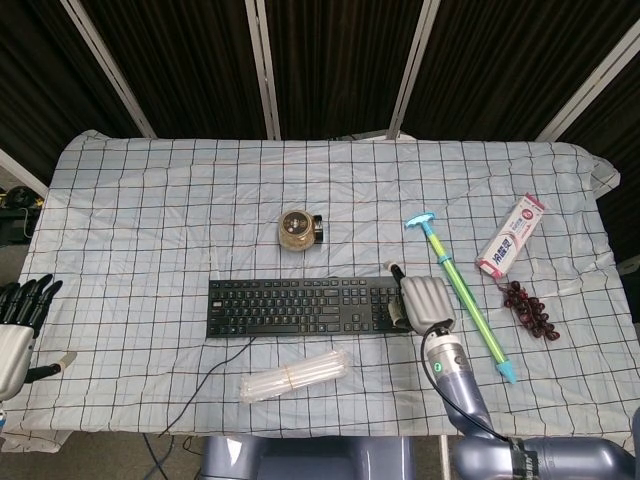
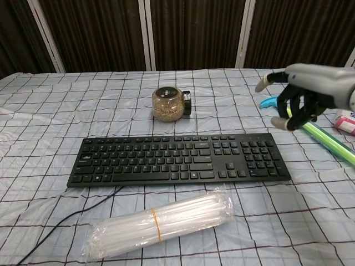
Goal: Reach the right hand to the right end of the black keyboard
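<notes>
Keyboard (image 2: 177, 158) flat on the checked cloth (image 1: 150, 200), near the front edge, below the jar (image 2: 169, 103). Right hand (image 2: 302, 94) raised above its right end, clear of the keys, fingers loosely spread, holding nothing. Left hand (image 1: 18, 320) off the table's left edge, fingers extended, empty.

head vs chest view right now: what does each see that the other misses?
Only head: the left hand at the table's left edge, open; the grapes.
Only chest: the right hand is raised clear of the black keyboard, fingers spread, empty.
Both: keyboard, jar, straw bundle, green-and-blue pump.
</notes>
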`<state>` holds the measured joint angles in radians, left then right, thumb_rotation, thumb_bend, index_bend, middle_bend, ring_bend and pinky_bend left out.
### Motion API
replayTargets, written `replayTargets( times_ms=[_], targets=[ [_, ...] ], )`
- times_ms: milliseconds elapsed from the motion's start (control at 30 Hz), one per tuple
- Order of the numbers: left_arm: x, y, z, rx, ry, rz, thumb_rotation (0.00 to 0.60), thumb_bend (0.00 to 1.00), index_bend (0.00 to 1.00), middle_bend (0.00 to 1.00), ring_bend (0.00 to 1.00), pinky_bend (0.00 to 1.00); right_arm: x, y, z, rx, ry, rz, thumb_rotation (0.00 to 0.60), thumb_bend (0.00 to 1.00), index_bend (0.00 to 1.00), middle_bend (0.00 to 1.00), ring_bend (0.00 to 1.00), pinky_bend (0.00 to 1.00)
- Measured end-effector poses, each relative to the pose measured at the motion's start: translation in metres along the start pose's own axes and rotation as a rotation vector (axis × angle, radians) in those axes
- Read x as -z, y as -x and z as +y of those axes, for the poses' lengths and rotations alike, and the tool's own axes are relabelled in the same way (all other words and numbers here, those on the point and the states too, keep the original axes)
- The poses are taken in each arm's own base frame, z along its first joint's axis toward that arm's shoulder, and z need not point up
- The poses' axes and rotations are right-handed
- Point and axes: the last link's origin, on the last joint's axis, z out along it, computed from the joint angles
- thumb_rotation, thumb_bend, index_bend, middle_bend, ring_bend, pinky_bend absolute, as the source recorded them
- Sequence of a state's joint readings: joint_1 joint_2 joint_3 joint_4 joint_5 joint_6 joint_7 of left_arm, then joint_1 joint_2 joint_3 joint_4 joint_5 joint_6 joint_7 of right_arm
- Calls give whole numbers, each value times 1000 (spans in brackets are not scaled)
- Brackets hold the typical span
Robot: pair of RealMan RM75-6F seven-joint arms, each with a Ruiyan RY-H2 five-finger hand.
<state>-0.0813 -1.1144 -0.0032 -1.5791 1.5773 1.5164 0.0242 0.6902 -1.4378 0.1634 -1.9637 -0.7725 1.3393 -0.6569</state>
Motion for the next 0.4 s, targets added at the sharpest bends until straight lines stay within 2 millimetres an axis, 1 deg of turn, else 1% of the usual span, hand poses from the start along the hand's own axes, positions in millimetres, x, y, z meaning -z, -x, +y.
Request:
replayTargets(
  times_ms=[67, 100, 133, 167, 267, 367, 400],
  targets=[
    [1, 0, 1, -3, 4, 2, 600, 80, 0, 0, 0, 0, 13, -11, 8, 10, -30, 50, 600, 240, 63, 170, 85, 296],
    [1, 0, 1, -4, 6, 2, 600, 79, 0, 0, 0, 0, 20, -15, 13, 15, -41, 67, 600, 208, 46, 123, 47, 255],
    [1, 0, 2, -5, 7, 3, 600, 80, 0, 0, 0, 0, 27, -18, 18, 19, -51, 83, 600, 155, 24, 64, 11, 197],
    [1, 0, 2, -8, 9, 5, 600, 80, 0, 0, 0, 0, 36, -21, 25, 25, -60, 100, 600, 106, 11, 23, 0, 145],
    [1, 0, 1, -10, 5, 7, 600, 79, 0, 0, 0, 0, 59, -26, 46, 35, -69, 131, 600, 39, 0, 0, 0, 56],
    [1, 0, -1, -10, -8, 8, 600, 78, 0, 0, 0, 0, 83, -29, 71, 46, -65, 182, 600, 28, 0, 0, 0, 32],
    [0, 0, -2, -11, -9, 8, 600, 78, 0, 0, 0, 0, 91, -30, 83, 54, -57, 211, 600, 28, 0, 0, 0, 32]
  ],
)
